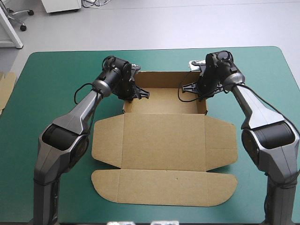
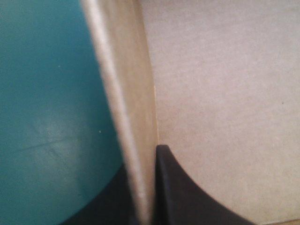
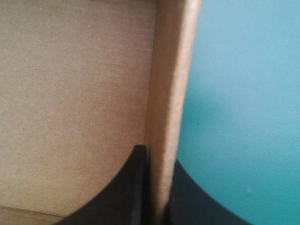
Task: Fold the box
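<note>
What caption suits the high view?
Left gripper and right gripper each clamp a raised side wall of the brown box, lid flat, on the teal-green table.

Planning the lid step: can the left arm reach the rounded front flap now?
Probably not yet: the left gripper is shut on the box, at its side wall; the flap lies bare.

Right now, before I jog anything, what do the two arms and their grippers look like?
Both arms are silver-grey tapered shells with bulky black joints: the left arm, the right arm. The left gripper and right gripper each carry two broad black fin-shaped fingers. No markings show.
</note>
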`<action>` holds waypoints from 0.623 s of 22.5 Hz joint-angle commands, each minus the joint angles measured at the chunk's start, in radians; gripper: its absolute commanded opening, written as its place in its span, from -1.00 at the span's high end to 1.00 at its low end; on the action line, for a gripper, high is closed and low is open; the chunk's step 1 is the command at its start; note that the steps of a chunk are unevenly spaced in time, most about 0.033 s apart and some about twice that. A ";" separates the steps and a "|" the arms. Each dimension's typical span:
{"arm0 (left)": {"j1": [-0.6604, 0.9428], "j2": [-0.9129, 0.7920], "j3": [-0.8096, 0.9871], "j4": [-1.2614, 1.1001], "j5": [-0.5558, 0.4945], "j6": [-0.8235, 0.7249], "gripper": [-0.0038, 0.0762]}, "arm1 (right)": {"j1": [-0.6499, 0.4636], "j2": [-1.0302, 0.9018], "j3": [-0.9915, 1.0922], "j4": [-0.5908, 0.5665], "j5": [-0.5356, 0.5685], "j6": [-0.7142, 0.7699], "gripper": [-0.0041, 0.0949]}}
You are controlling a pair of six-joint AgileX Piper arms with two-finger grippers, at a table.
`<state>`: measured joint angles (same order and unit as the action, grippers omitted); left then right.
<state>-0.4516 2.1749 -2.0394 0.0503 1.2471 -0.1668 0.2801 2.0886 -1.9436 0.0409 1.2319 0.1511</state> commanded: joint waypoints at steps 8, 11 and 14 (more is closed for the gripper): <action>-0.002 -0.088 -0.026 0.031 -0.018 0.029 0.02 | 0.007 -0.083 -0.029 0.001 0.007 -0.058 0.31; -0.002 -0.088 -0.031 -0.028 -0.014 0.032 -0.27 | 0.005 -0.123 -0.030 -0.027 0.000 -0.055 0.31; -0.002 -0.123 -0.035 -0.050 -0.021 0.039 -0.27 | 0.003 -0.172 -0.030 -0.027 0.000 -0.055 0.31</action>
<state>-0.4516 2.1546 -2.0394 0.0138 1.2365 -0.1322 0.2885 2.0121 -1.9436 0.0290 1.2353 0.1070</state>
